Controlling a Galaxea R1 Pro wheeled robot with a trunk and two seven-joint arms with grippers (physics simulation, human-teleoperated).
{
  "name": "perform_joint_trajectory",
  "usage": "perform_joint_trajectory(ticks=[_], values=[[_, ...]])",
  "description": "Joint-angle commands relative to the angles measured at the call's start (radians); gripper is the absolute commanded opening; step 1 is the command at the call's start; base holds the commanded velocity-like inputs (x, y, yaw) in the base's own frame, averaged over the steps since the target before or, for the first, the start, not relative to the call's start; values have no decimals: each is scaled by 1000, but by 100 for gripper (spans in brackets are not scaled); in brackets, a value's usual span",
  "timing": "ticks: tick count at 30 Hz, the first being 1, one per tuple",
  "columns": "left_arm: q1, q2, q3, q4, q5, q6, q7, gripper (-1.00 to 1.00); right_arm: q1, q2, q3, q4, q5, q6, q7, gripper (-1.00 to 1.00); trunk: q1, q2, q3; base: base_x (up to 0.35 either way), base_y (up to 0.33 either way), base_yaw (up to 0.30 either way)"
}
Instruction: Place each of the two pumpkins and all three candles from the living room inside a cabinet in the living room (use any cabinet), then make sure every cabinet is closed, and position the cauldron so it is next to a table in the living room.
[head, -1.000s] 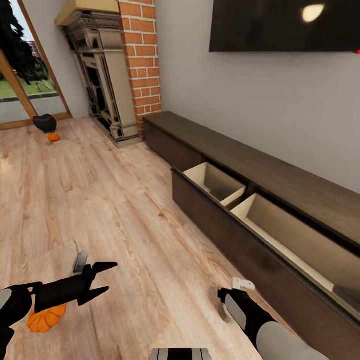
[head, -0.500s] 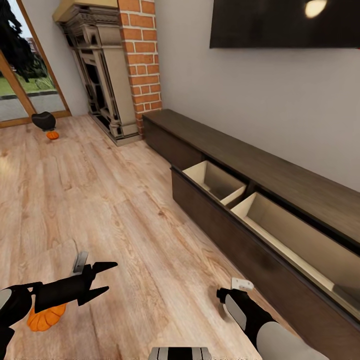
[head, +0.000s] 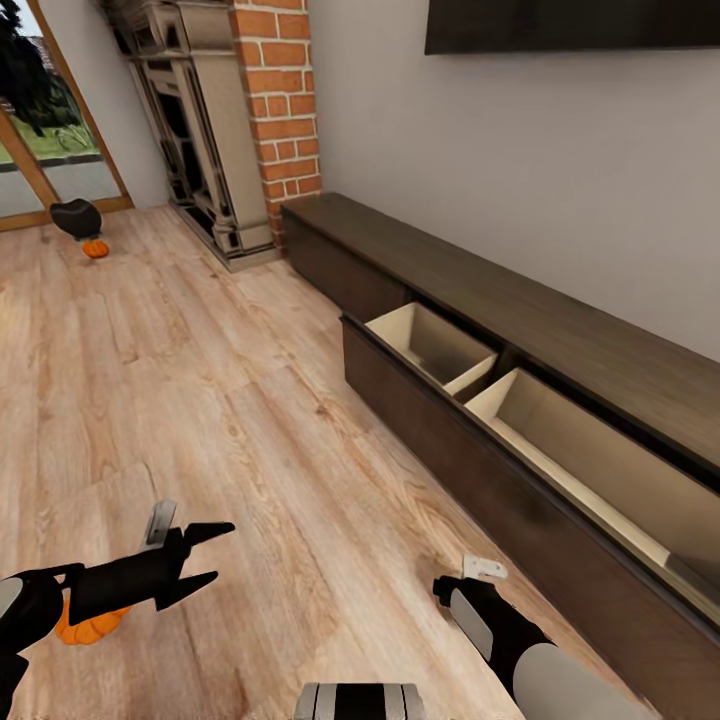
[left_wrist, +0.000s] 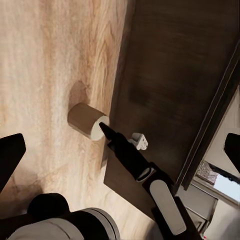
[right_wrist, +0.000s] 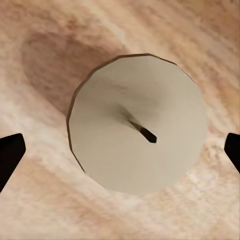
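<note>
living room floor, drawers open, candle under the right gripper

pale wood floor (head: 230, 400) fills the lower left of the head view, with a brick column and fireplace at the upper left. the long dark cabinet (head: 520, 330) runs along the wall from centre to lower right, two of its drawers pulled out to show pale insides.

the right gripper (right_wrist: 120, 150) hangs straight above a candle (right_wrist: 137, 122) standing on the floor; its black fingertips sit spread wide at either edge of the right wrist view, touching nothing.

the left gripper (head: 205, 556) at lower left is spread too, its two fingers apart and empty. just behind that arm lies a pumpkin (head: 92, 625) on the floor.

at the upper left, well apart from both grippers, the cauldron (head: 77, 217) sits by the glass door with a second pumpkin (head: 95, 249) just beside it.
</note>
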Motion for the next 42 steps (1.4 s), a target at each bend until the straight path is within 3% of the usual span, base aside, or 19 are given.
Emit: perform_joint_trajectory(ticks=[1, 5, 10, 12, 19, 25, 42], values=[[-1, 1, 0, -1, 11, 2, -4, 100, 0, -1, 8, -1, -7, -1, -8, 100, 0, -1, -5, 0, 0, 0], [1, 5, 0, -1, 10, 4, -105, 100, 0, -1, 8, -1, -6, -24, -8, 100, 2, -2, -20, 0, 0, 0], [2, 8, 1, -4, 10, 6, -182, 100, 0, -1, 8, -1, -6, -28, -8, 100, 4, -3, -40, 0, 0, 0], [4, 11, 2, -5, 10, 6, -245, 100, 0, -1, 8, -1, -6, -29, -8, 100, 5, -3, -47, 0, 0, 0], [11, 72, -7, -3, 9, 6, -406, 100, 0, -1, 8, -1, -6, -29, -8, 100, 7, -4, -59, 0, 0, 0], [18, 78, -11, -1, 6, 6, -433, 100, 0, -1, 8, -1, -6, -29, -8, 100, 7, -4, -59, 3, 0, 0], [19, 78, -13, 0, -2, 5, -435, 100, 0, -1, 8, -1, -6, -29, -8, 100, 7, -4, -59, 47, -14, 0]])
